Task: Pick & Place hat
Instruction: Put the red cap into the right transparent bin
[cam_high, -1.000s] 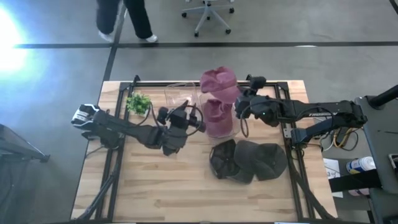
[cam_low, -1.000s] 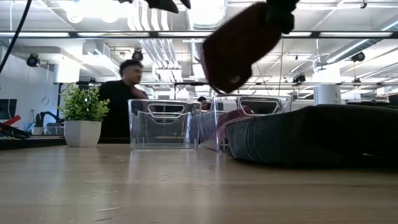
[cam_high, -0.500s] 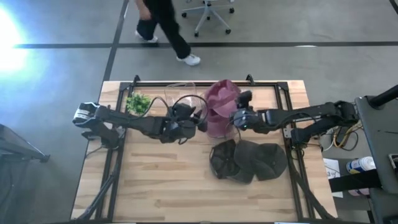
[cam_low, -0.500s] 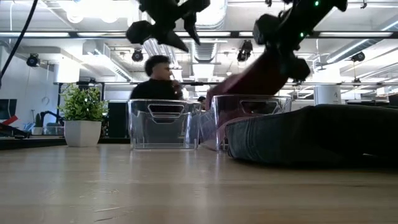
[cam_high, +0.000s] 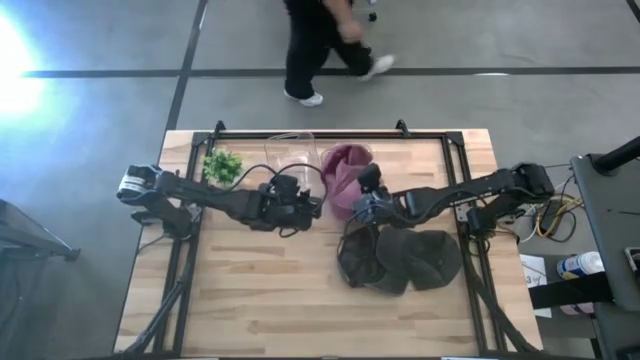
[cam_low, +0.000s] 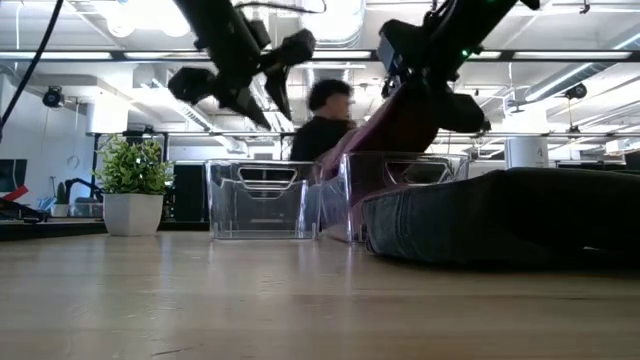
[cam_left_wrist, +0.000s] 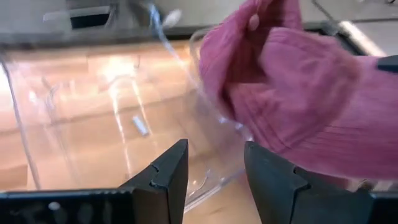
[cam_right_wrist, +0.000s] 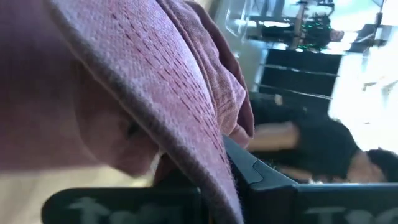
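A pink hat (cam_high: 347, 172) hangs slanting down into the right-hand clear bin (cam_low: 442, 168) at the table's far middle, and its crown fills much of the left wrist view (cam_left_wrist: 298, 93). My right gripper (cam_high: 363, 201) is shut on it at the bin's near side, high in the low view (cam_low: 425, 70). My left gripper (cam_high: 302, 205) stands open just left of that bin, fingers (cam_left_wrist: 166, 177) apart over the bin's clear rim, touching nothing. Two dark hats (cam_high: 402, 258) lie on the table near the right gripper. My right gripper pinches the pink hat's brim (cam_right_wrist: 208, 158) between its two fingers, which come slanting down from the table's near right. The hat hangs tilted below the gripper (cam_low: 392, 125), its lower part down inside the clear bin.
A second clear bin (cam_high: 290, 152) stands left of the first, and a small potted plant (cam_high: 222, 165) sits at the far left. A person (cam_high: 320, 40) walks on the floor beyond the table. Bare wood lies along the near edge.
My right gripper has come down and toward the table's near edge and left, lowering the pink hat from above the bin's far side into the bin. My left gripper has sunk, tipped downward and turned toward the bin, still open.
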